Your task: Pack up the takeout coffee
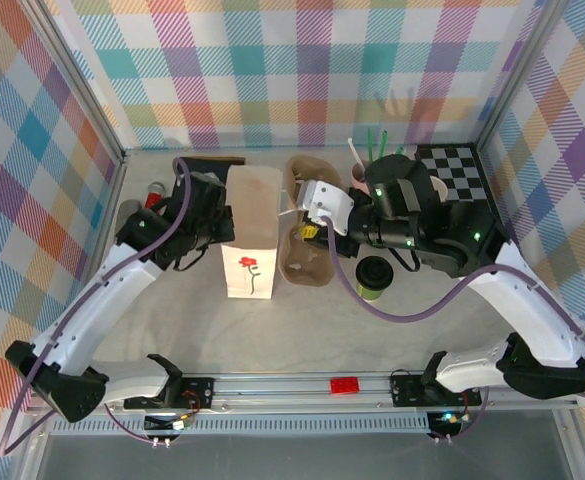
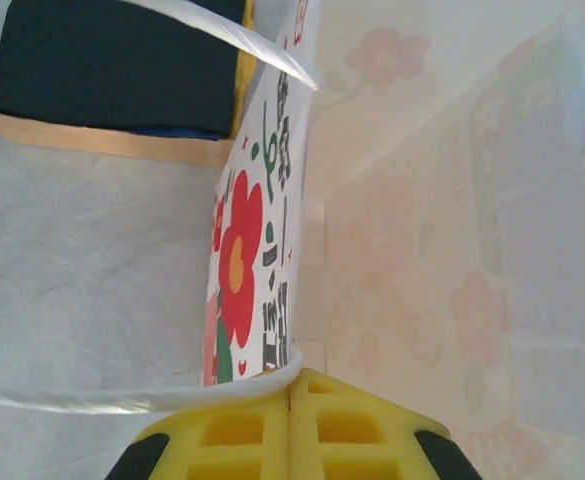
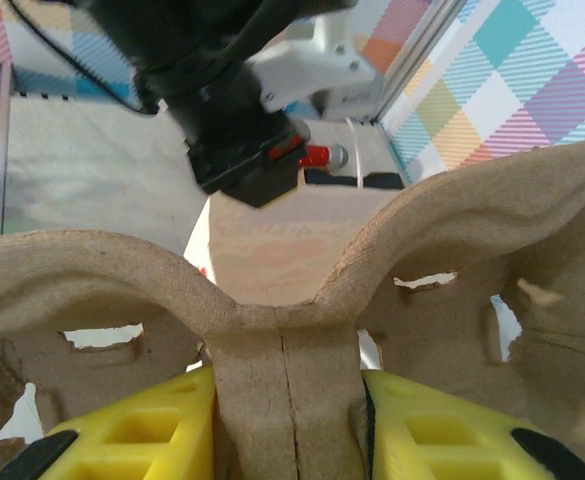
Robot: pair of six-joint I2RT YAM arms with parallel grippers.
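Left hand [image 1: 220, 220] sits at the upper left edge of the white paper bag [image 1: 250, 262], which stands upright on the table [image 1: 302, 340] with a red flower printed on its near face. From above the grip itself is hidden under the black wrist. The left wrist view gives it instead: the two yellow fingers [image 2: 222, 440] are pressed together, and the bag's thin rim seems to run down between them, printed outer wall to one side and pale inner wall to the other, so this hand is pinching the bag's edge. The right hand [image 1: 308, 230] reaches in from the other side and hangs over the pulp cup carrier [image 1: 307, 265], which lies just right of the bag. Its wrist view shows what the overhead one cannot: a yellow finger stands on each side of the carrier's central ridge, clamped on it, with the bag's top and the left arm's dark wrist visible beyond the carrier's scalloped edge. The takeout coffee [image 1: 374, 278] stands on the table just right of the carrier, under the right forearm, its black lid on and a strip of green side showing below it. Neither hand touches it, and it is outside the bag.
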